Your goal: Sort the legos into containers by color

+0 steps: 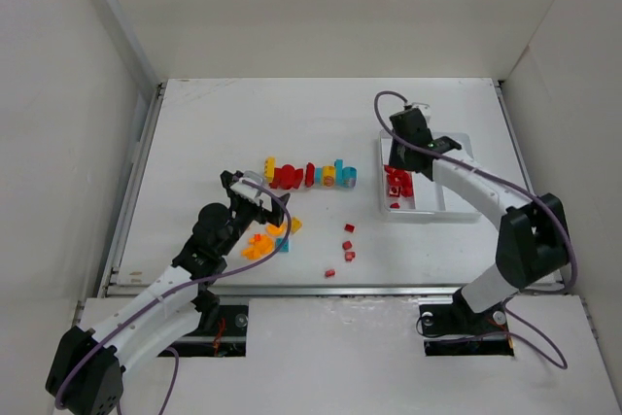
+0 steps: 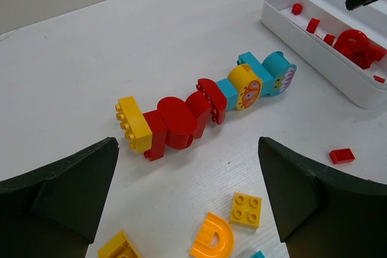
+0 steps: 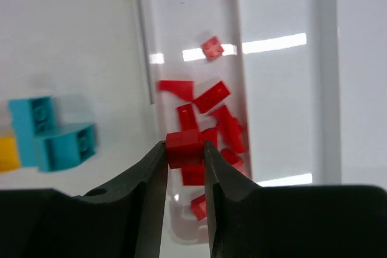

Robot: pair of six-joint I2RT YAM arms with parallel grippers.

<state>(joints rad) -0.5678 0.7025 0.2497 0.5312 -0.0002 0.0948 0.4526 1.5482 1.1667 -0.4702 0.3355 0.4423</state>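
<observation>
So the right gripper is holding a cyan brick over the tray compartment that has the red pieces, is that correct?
Not quite: the brick in the right gripper is red, as the right wrist view shows; the rest holds.

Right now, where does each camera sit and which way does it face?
Top external: above and behind, looking down on the white table; both arms show.
Left wrist: low, facing a joined row of red, yellow, cyan plastic bricks; open left gripper shows.
Right wrist: looking down into the white plastic tray; right gripper holds a red brick.
Shared: tray, all views.
</observation>
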